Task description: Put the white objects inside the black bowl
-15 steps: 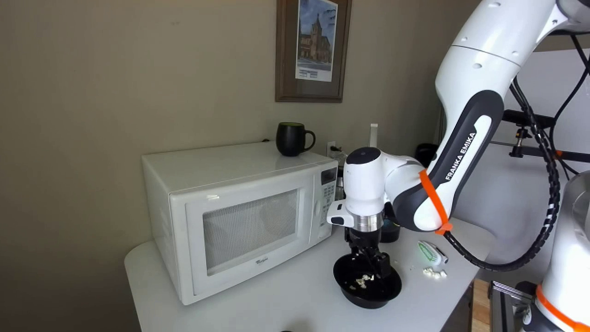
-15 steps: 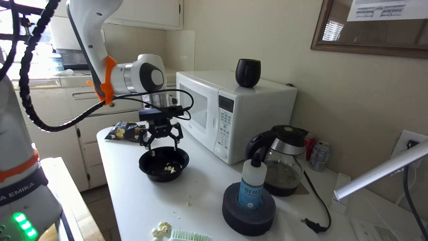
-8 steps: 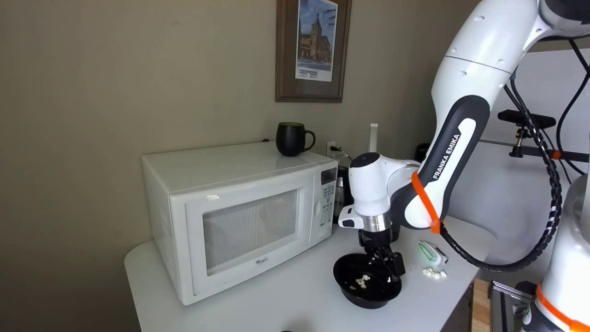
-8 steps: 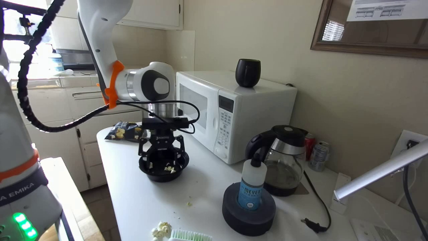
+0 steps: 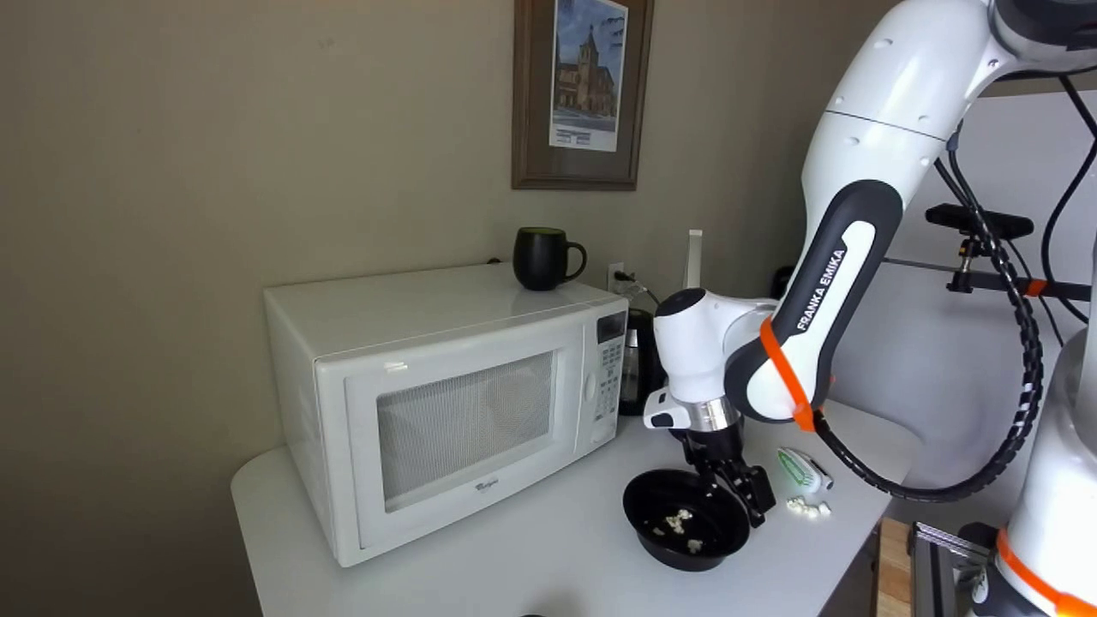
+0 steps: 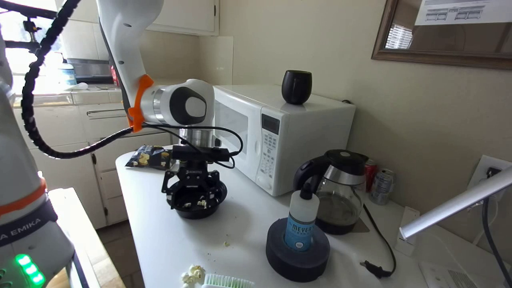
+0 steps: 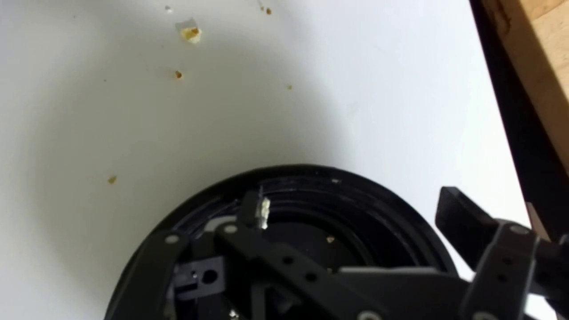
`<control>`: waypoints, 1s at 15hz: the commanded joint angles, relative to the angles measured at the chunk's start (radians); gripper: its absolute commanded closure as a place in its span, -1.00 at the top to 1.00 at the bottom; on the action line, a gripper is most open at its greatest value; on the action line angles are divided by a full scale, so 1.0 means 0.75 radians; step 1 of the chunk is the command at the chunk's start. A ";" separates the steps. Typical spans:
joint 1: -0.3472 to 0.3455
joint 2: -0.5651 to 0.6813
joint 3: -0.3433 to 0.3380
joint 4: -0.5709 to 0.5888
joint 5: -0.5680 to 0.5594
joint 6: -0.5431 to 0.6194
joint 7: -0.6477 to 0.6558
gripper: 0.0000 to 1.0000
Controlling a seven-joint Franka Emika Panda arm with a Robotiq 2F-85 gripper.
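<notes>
black bowl (image 5: 681,561): one
white pieces (image 5: 678,519) in the bowl: at least three visible, exact number unclear
white pieces (image 5: 808,508) by the brush (image 6: 228,281): at least three, bunched toward the robot-side edge of the table (image 5: 463,570)
brush: one
gripper (image 7: 353,211): one
microwave (image 5: 463,428): one
mug (image 5: 540,260) on the microwave: one
kettle (image 6: 338,196): one
bottle (image 6: 301,228) on the table: one
dark round holder (image 6: 298,269) under the bottle: one
cans (image 6: 382,187) near the kettle: two, one red, one silver
dark bag (image 6: 149,157): one
framed picture (image 5: 584,94): one

Black bowl (image 5: 683,560), whitish popcorn (image 6: 196,272), black tool (image 7: 351,206), white microwave (image 5: 463,330), orange strap (image 5: 784,374)
</notes>
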 commanded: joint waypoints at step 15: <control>-0.130 -0.260 -0.198 0.007 0.469 0.027 -0.317 1.00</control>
